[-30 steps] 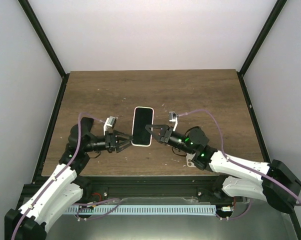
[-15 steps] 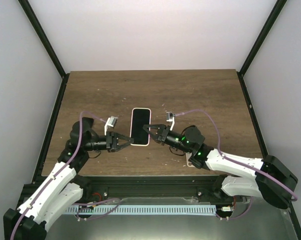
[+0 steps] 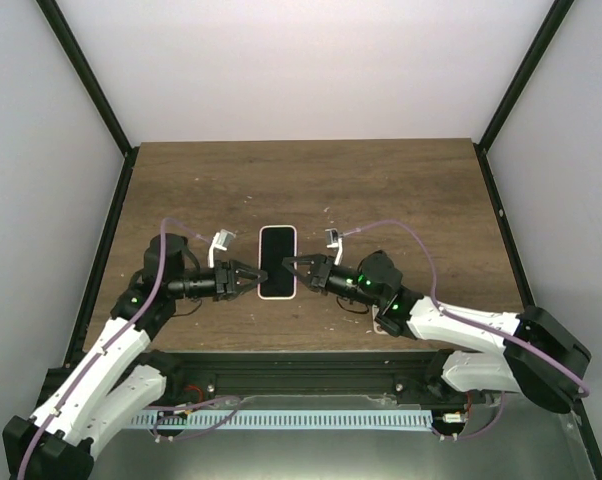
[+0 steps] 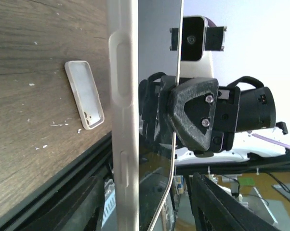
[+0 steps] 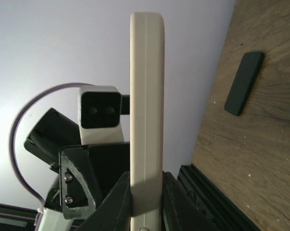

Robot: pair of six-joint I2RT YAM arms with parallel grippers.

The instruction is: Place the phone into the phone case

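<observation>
cream plastic rims the glossy black phone (image 3: 277, 262) on all 4 sides in the top view, so the phone sits inside the phone case (image 5: 146, 120), at the middle of the frame between the 2 arms; whether every corner has clicked home i cannot tell. the right gripper (image 3: 296, 266) is clamped on the case's right long edge, 1 finger over and 1 under. that pinch seems to be what carries the pair flat and, judging by the wrist views, well above the wooden table (image 3: 401, 190). the left gripper (image 3: 252, 277) straddles the opposite long edge with its jaws apart. in the left wrist view a gap shows between its fingers (image 4: 89, 207) and the slab, so it reads as set for a squeeze on that rim, not as a support. there is ample room toward the top of the top view, where wood runs to the back wall (image 3: 301, 70), and little toward the bottom, where the black rail (image 3: 281, 355) lies near. a spare cream slab (image 4: 85, 101) lies flat at the upper left of the left wrist view, close to that rail, and a dark slab (image 5: 244, 83) at the upper right of the right wrist view; what it is i cannot tell, and from above neither shows plainly. straight down looks the safest path.
</observation>
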